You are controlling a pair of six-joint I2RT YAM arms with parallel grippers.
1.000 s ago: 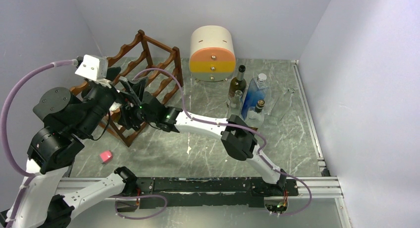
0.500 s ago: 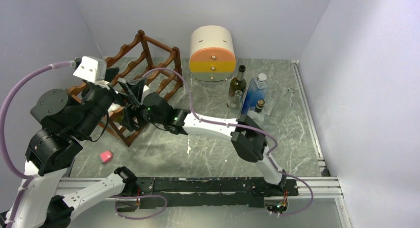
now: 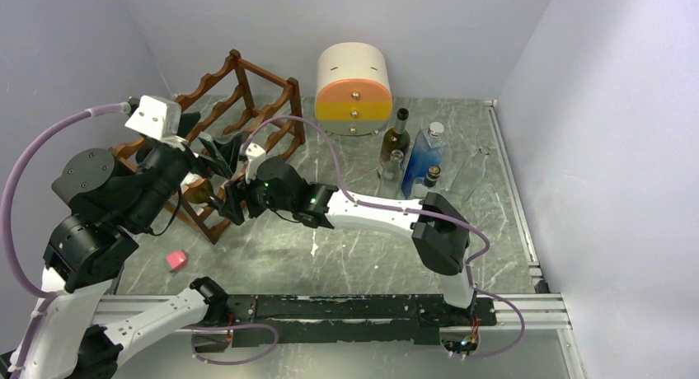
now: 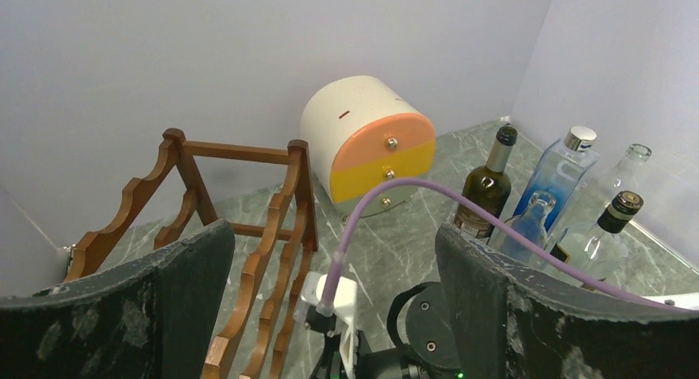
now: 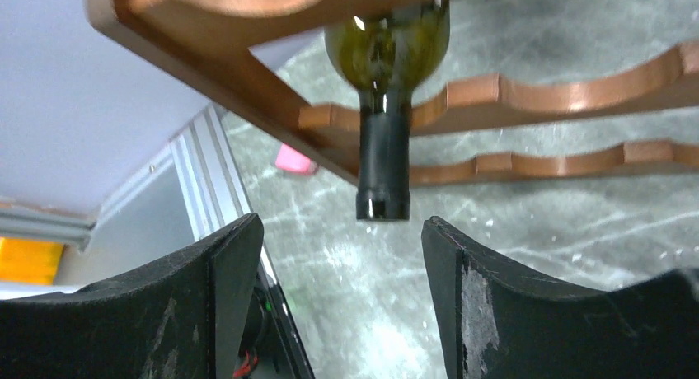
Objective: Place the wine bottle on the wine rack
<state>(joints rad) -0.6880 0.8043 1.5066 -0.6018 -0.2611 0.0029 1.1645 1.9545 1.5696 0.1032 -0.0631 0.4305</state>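
- the wine bottle point(image 5: 384, 148) lies on its side in a low cradle of the wine rack point(image 5: 527, 95). its green shoulder rests on a scalloped rail and its dark neck sticks out past the frame.
- the bottle's long axis points straight at the right gripper point(image 5: 340, 226). the mouth sits level with the fingertips and much nearer the right-hand finger, with only a narrow gap there.
- those jaws stand apart and hold nothing; neither finger touches the neck.
- the left gripper point(image 4: 334, 235) hangs above the rack, spread wide and empty. the racked bottle does not show in its view.
- the right arm is plainly the nearer one. as i judge it, a straight pull-back along the neck's line would keep the fingers clear.
- count: one rack, one bottle in it.
- five standing bottles point(image 3: 426, 152) are grouped well apart on the table's point(image 3: 346, 255) far right side.
- one cream-and-orange drawer box point(image 4: 371, 140) sits at the back, and one small pink block point(image 3: 175, 259) is near the rack's foot.
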